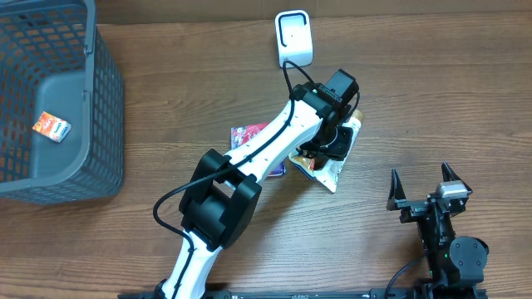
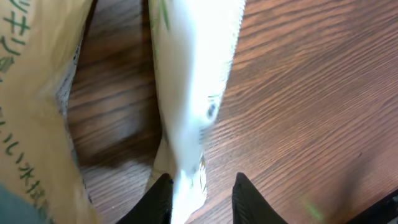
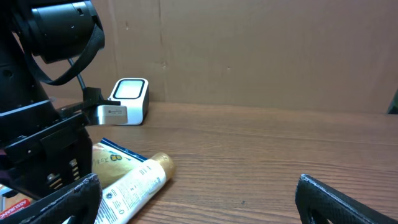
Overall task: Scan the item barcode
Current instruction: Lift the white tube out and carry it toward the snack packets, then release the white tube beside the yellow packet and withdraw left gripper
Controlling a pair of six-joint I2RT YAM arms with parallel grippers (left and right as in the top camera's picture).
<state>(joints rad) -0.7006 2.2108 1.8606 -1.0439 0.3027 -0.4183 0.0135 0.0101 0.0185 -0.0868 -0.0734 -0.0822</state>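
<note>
A white tube (image 1: 339, 169) with a gold cap lies mid-table beside a beige packet (image 1: 306, 161). My left gripper (image 1: 332, 141) hangs over them. In the left wrist view the tube (image 2: 193, 74) runs down between the fingers of the left gripper (image 2: 202, 186). Its flat crimped end rests against the left finger, with a gap to the right one, so the jaws stand slightly open. The white barcode scanner (image 1: 294, 37) stands at the table's far edge. My right gripper (image 1: 424, 178) rests open at the front right, holding nothing. Its wrist view shows the tube (image 3: 134, 183) and the scanner (image 3: 129, 99).
A grey mesh basket (image 1: 100, 116) stands at the far left with a small orange-and-white box (image 1: 51, 125) inside. A pink and purple packet (image 1: 248, 133) lies partly under the left arm. A brown wall backs the table.
</note>
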